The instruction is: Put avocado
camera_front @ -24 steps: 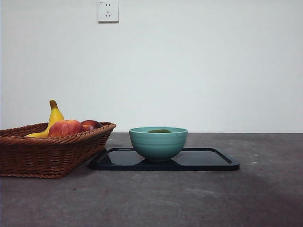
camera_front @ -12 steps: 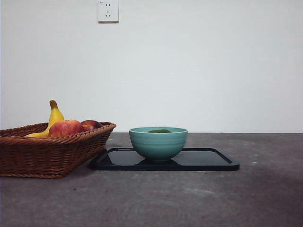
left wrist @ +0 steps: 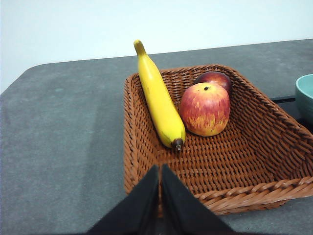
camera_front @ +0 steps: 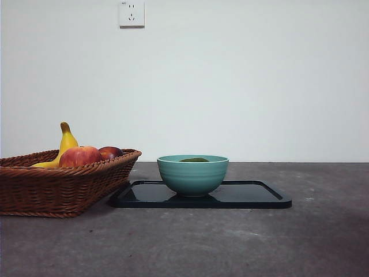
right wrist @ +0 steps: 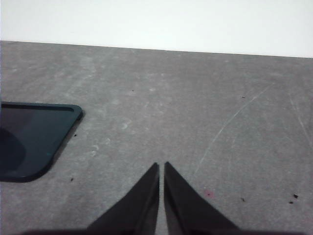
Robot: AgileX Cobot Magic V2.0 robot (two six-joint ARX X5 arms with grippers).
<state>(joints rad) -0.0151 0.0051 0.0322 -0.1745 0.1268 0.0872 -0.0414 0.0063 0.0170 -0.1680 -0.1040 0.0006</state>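
The avocado (camera_front: 194, 160) lies in the teal bowl (camera_front: 192, 174) on the black tray (camera_front: 253, 196), well away from my grippers. Nothing on the table has moved over the last second. My left gripper (left wrist: 160, 172) and right gripper (right wrist: 161, 169) are closed and empty; I judge the placing done.

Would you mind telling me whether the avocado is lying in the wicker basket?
No, the avocado lies in the teal bowl; the basket holds only a banana and two apples.
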